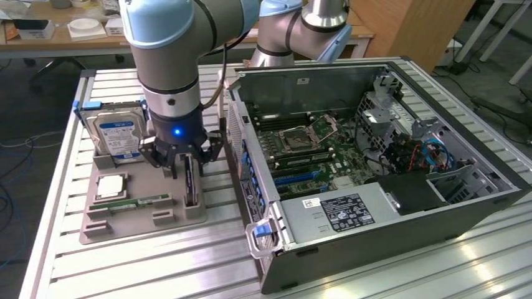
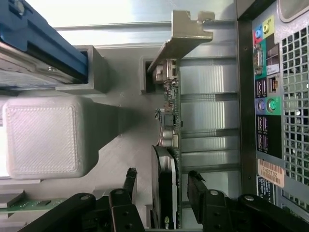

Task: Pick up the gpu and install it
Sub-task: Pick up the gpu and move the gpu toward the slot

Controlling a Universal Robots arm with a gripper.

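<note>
Slatted aluminium table [image 1: 124, 261] carries everything I am working with. Nearest me, on the exterior view's right, the computer case [image 1: 465, 218] lies on its side with the panel off. Inside it I see a labelled power supply [image 1: 341, 208] at the near end and the motherboard [image 1: 308, 143] beyond that.

On the exterior view's left sits a grey parts tray [image 1: 124, 224]. It holds a processor [image 1: 111, 186] lying flat, a narrow green memory stick [image 1: 137, 202] beside it, and the gpu [image 1: 190, 184] standing on edge in a slot along the side closest to the case. The gripper [image 1: 181, 163] hangs directly over the card. In the wrist view its fingers [image 2: 195, 181] stand apart, one on each side of the gpu [image 2: 166, 183], with a gap to the card on both sides.

At the tray's far end a blue-and-white hard drive [image 1: 118, 134] stands upright in its holder. Farther back is a wooden desk [image 1: 50, 42].
</note>
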